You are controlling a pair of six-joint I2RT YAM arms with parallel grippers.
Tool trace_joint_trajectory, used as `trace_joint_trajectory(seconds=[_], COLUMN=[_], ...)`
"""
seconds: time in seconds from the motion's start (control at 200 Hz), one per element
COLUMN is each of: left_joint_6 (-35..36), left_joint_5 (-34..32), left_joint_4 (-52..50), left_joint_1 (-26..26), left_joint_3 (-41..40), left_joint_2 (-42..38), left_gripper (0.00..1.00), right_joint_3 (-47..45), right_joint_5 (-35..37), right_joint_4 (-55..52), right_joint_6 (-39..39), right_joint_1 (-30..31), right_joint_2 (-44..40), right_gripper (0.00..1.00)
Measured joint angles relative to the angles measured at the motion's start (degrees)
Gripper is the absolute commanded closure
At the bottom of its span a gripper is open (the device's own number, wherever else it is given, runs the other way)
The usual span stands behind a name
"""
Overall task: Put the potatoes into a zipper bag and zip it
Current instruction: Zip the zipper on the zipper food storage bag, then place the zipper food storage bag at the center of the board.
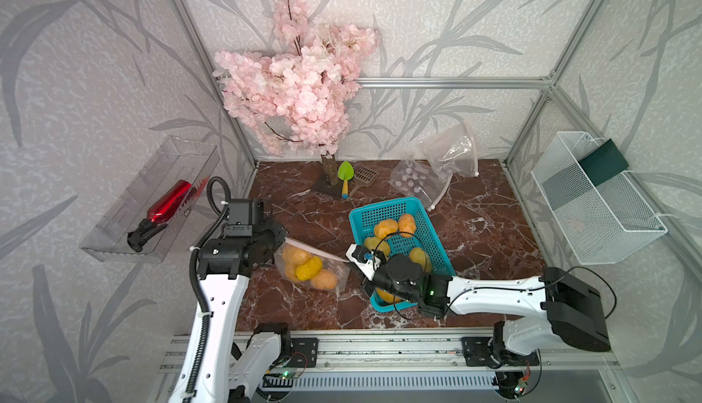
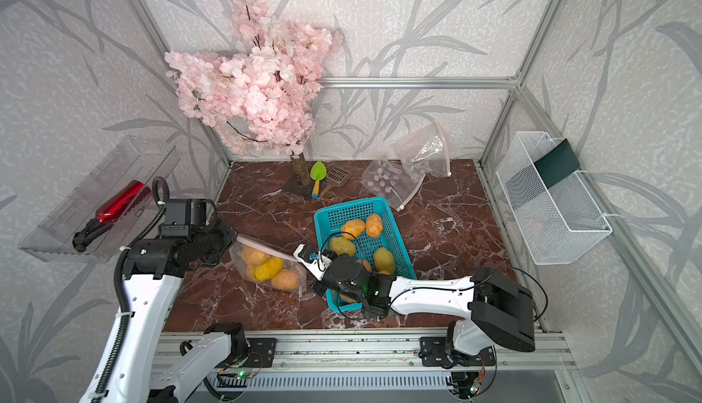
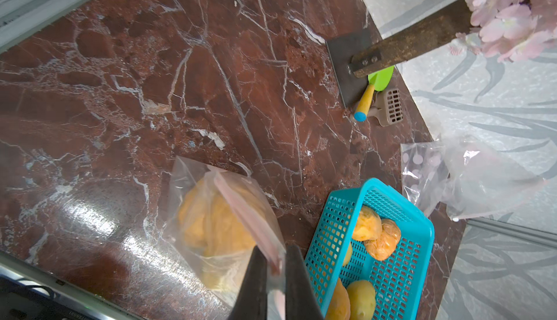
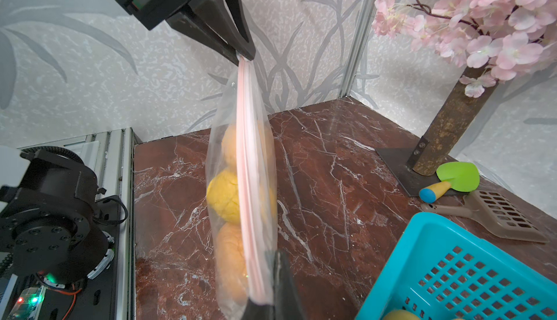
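Observation:
A clear zipper bag (image 1: 334,268) (image 2: 294,281) with a pink zip strip hangs just over the table, left of centre. It holds four potatoes (image 1: 308,268) (image 4: 224,196), orange and yellow. My left gripper (image 1: 283,238) (image 3: 272,250) is shut on the strip's left end. Shut on the strip's other end is my right gripper (image 1: 351,258) (image 4: 265,288), so the strip runs taut between them. In the right wrist view the strip looks pressed together along its length. Several more potatoes (image 1: 385,227) (image 2: 352,228) lie in the teal basket (image 1: 380,205) (image 3: 373,189) beside the bag.
Two spare clear bags (image 1: 437,165) lie at the back right. A pink blossom tree (image 1: 300,90) stands at the back, with a green trowel (image 1: 345,177) and a brown scoop (image 1: 364,177) by its base. A clear tray with a red bottle (image 1: 167,203) hangs left, a white wire basket (image 1: 592,200) right.

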Motion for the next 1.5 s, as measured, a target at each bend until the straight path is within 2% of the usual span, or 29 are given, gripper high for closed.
trace_joint_trajectory(seconds=[0.435,0.605,0.735,0.9,1.125,1.27,1.3,1.365,1.385,1.45,1.505], left_joint_6=[0.39,-0.24,-0.98,-4.46,-10.14,-11.65,-11.85,-12.17,-12.24,-11.89,-11.52], left_joint_5=[-1.7,-2.69,-4.07,-8.46,-10.4,-9.4,-9.44,-9.07,-8.87,-8.2,-7.39], left_joint_4=[-1.11,-3.3,-5.66,-4.17,4.96,14.1,16.0,19.93,20.87,23.98,25.92], left_joint_1=[5.99,9.79,13.9,15.67,15.98,15.78,15.78,15.8,15.78,15.45,14.78], left_joint_3=[0.0,0.02,1.84,4.02,-3.74,-8.68,-9.03,-9.14,-9.11,-9.09,-8.74], left_joint_2=[-0.11,-0.15,2.38,4.24,3.72,7.48,8.98,12.57,13.49,16.39,18.4], left_gripper=[1.0,1.0,1.0,1.0,1.0,1.0,1.0,1.0,0.98,0.79,0.67], right_joint_3=[-0.74,1.01,9.33,21.24,35.52,40.94,41.94,42.64,42.66,42.95,43.65], right_joint_5=[0.02,0.76,0.57,-2.43,-13.16,-18.25,-18.49,-18.62,-18.71,-18.58,-18.12], right_joint_4=[0.28,-0.26,-8.02,-14.93,-24.33,-26.77,-27.47,-28.24,-28.39,-28.57,-29.0], right_joint_6=[0.98,5.38,10.64,19.45,23.78,23.23,22.91,21.88,21.66,20.02,18.29], right_joint_1=[0.0,0.33,0.13,-2.71,-10.38,-14.36,-15.08,-16.57,-16.85,-18.03,-18.62], right_joint_2=[-0.44,1.33,4.96,12.76,29.31,35.19,35.82,36.13,36.11,36.0,35.65], right_gripper=[1.0,1.0,1.0,1.0,1.0,0.86,0.8,0.59,0.53,0.3,0.2])
